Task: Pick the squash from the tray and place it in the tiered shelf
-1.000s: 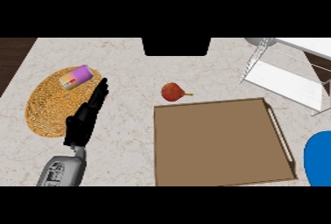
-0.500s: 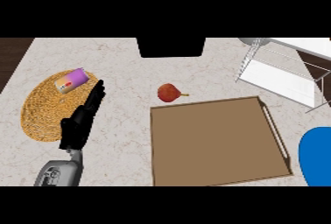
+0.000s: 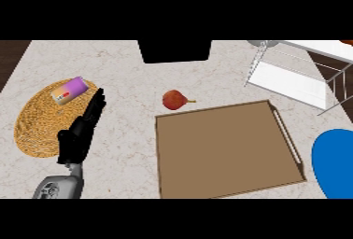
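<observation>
One hand in view, left hand [image 3: 81, 135], fingers straight, holding nothing | red fruit on worktop [image 3: 124, 70] just beyond tray [image 3: 228, 149], not in it | lies right of fingertips, stem pointing right | tiered shelf [image 3: 296, 79] far right.

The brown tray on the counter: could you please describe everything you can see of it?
The flat brown rectangular tray looks like wood or cardboard, with a thin raised rim and a pale bar-like handle along its right side. It lies flat on the speckled light stone counter, turned slightly askew, right of centre. Nothing lies on its floor. The small red round fruit with a stem sits on the counter just beyond its far left corner, apart from the rim. The tray's near edge runs to the bottom of the view.
</observation>
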Motion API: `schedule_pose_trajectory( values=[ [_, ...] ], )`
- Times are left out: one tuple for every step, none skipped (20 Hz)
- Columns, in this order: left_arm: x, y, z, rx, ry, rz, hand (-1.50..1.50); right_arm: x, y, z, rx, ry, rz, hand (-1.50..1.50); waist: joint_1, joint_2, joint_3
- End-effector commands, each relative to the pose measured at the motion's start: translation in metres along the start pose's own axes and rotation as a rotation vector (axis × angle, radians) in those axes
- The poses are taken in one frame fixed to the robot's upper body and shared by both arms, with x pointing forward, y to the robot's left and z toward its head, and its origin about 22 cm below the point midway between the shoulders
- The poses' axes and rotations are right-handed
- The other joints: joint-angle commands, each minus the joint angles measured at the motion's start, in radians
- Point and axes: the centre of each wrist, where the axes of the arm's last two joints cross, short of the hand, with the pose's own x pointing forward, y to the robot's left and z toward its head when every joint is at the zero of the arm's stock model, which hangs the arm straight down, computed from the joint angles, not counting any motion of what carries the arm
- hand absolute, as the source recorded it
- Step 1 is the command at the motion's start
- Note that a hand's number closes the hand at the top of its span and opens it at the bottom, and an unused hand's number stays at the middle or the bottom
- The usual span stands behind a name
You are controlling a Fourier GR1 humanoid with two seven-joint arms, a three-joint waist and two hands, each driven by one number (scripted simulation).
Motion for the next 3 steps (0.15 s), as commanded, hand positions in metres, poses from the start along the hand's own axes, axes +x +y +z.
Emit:
schedule_pose_trajectory(
  values=[
    [-0.004,-0.008,0.006,0.020,0.004,-0.002,0.00,-0.017,-0.051,0.007,0.071,0.073,0.061,-1.50,-0.010,-0.003,0.001],
    [-0.008,0.015,0.007,0.000,0.003,-0.012,0.00,-0.017,-0.068,0.008,0.055,0.049,0.058,-1.50,-0.002,0.000,0.000],
    [0.001,0.003,0.007,0.026,0.009,0.005,0.00,-0.024,-0.078,0.006,0.068,0.030,0.076,-1.50,-0.012,-0.004,0.001]
  ],
)
